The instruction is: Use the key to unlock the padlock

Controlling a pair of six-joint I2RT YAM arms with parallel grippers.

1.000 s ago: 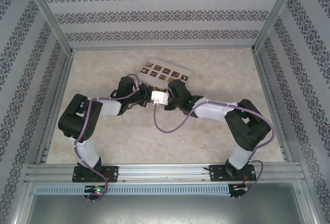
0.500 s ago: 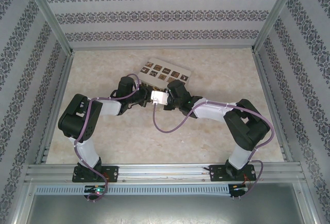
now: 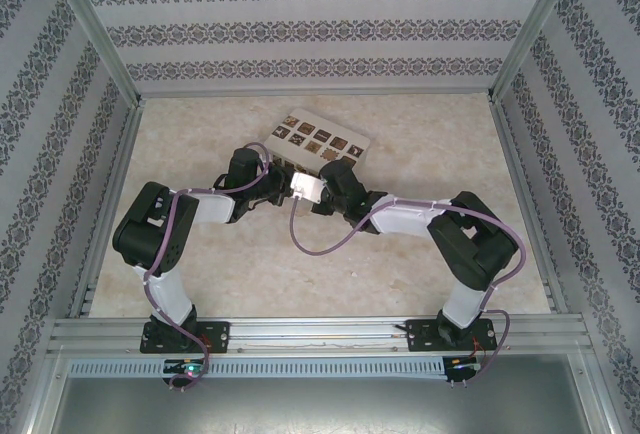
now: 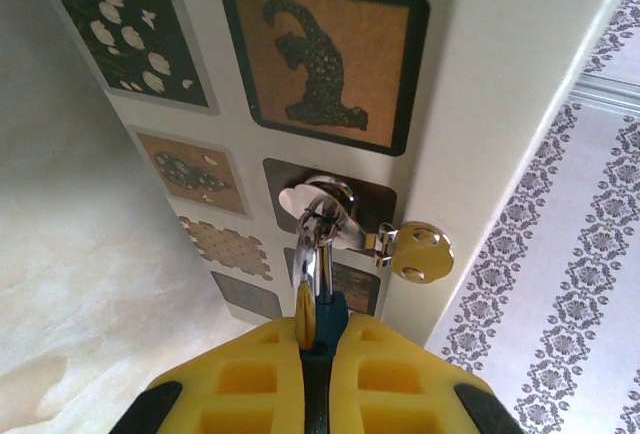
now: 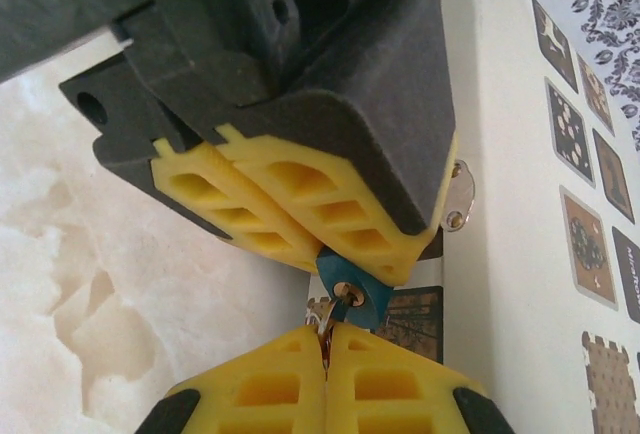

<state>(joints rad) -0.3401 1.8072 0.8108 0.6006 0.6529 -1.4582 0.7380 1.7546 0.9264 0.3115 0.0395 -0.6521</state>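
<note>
There, the right tool just nipped shut on the key at the padlock keyhole, lower centre; the left tool clamps its blue body, so turning looks next.

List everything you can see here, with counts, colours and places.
padlock: one, blue and silvery, clamped in the left pincer
key: one, silvery, pinched in the right pincer, close beside the padlock
box: one, cream with dark picture tiles, on the table, just beyond both pincers
clasp: one, silvery, on the box's edge
table: one, beige marbled, under everything
left pincer: one, yellow, shut on the padlock
right pincer: one, yellow, shut on the key
</note>
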